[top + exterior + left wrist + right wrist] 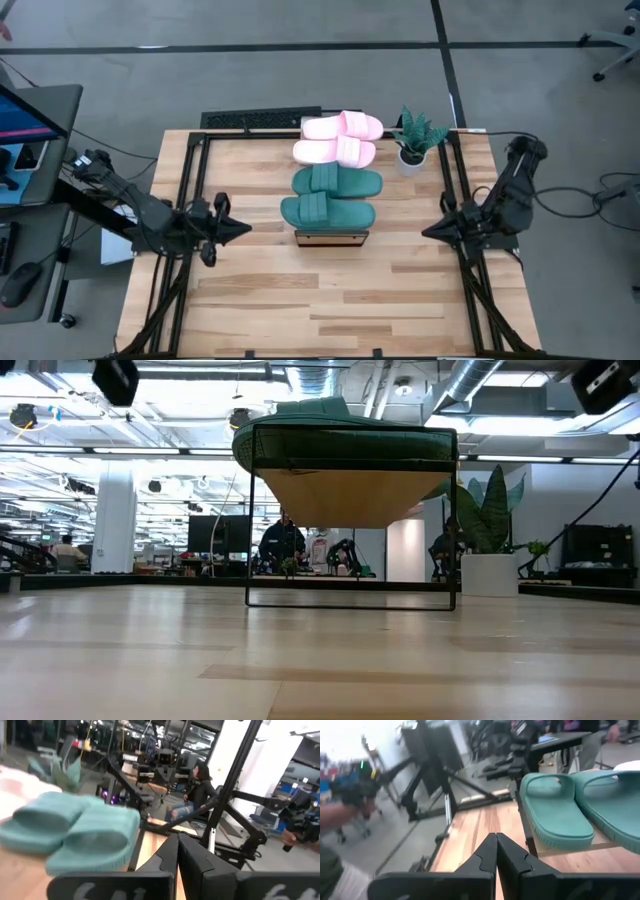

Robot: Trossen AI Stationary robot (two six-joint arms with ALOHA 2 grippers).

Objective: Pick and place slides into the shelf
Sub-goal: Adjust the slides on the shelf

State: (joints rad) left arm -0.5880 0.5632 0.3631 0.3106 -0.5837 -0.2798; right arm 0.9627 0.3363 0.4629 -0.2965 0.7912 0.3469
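Nearest the front edge of the table, nothing but bare planks is seen. Farther in, at mid-depth, the left gripper is parked by the left edge and the right gripper by the right edge; on both the fingers are pressed together and nothing is held. Between them, at the middle of the table, the shelf is set, running toward the back edge, and all four slides are laid across its top: the two teal slides at the near end, touching side by side, and the two pink slides at the far end. A potted plant is placed just beside the pink pair, near the back right corner. The task is judged not yet finished. The slides are seen to overhang the narrow top on both sides, so one could be tipped off if the shelf were nudged by an arm.
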